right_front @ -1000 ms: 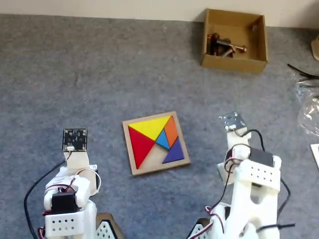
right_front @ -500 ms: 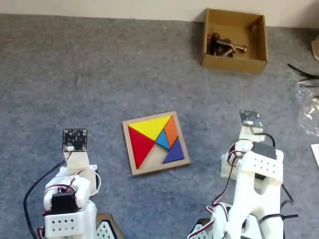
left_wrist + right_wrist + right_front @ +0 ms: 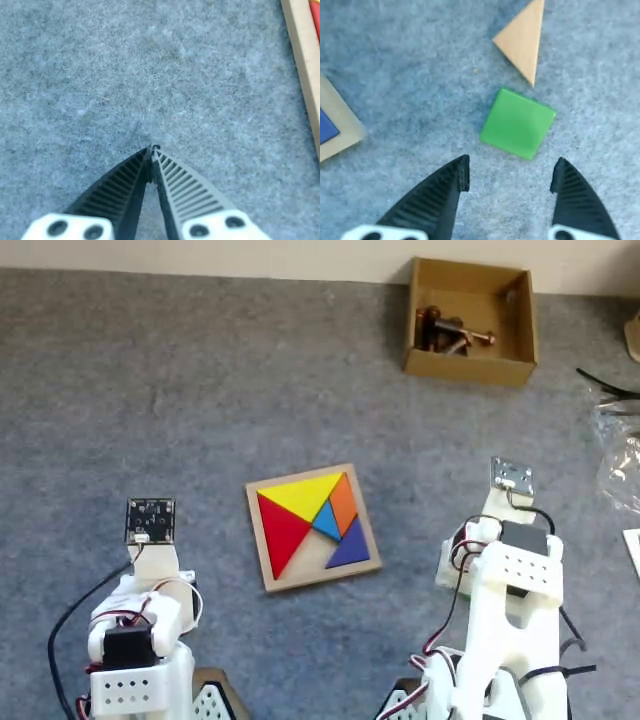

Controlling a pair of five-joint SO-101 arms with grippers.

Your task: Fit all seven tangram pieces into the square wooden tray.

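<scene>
**Five pieces in the tray, two on the carpet**

At 9 o'clock from the square wooden tray (image 3: 300, 576), the left gripper (image 3: 151, 149) hangs over grey carpet (image 3: 150, 390), its jaws pressed together on nothing. The tray holds a red triangle (image 3: 280, 532), a yellow triangle (image 3: 300, 496), a small blue triangle (image 3: 326, 524), an orange parallelogram (image 3: 343, 504) and a purple triangle (image 3: 350, 545). At 3 o'clock from the tray, the right gripper (image 3: 510, 175) has its jaws spread wide and empty. A green square piece (image 3: 518, 123) lies just ahead of their tips, with a pale wooden triangle (image 3: 522, 39) just beside it. A brown cardboard box (image 3: 470, 368) sits at 1 o'clock.

cardboard box (image 3: 468, 368) — brownish metal bits (image 3: 450, 332) inside | grey felt tabletop (image 3: 150, 390) | clear plastic (image 3: 620, 472) at edge
</scene>
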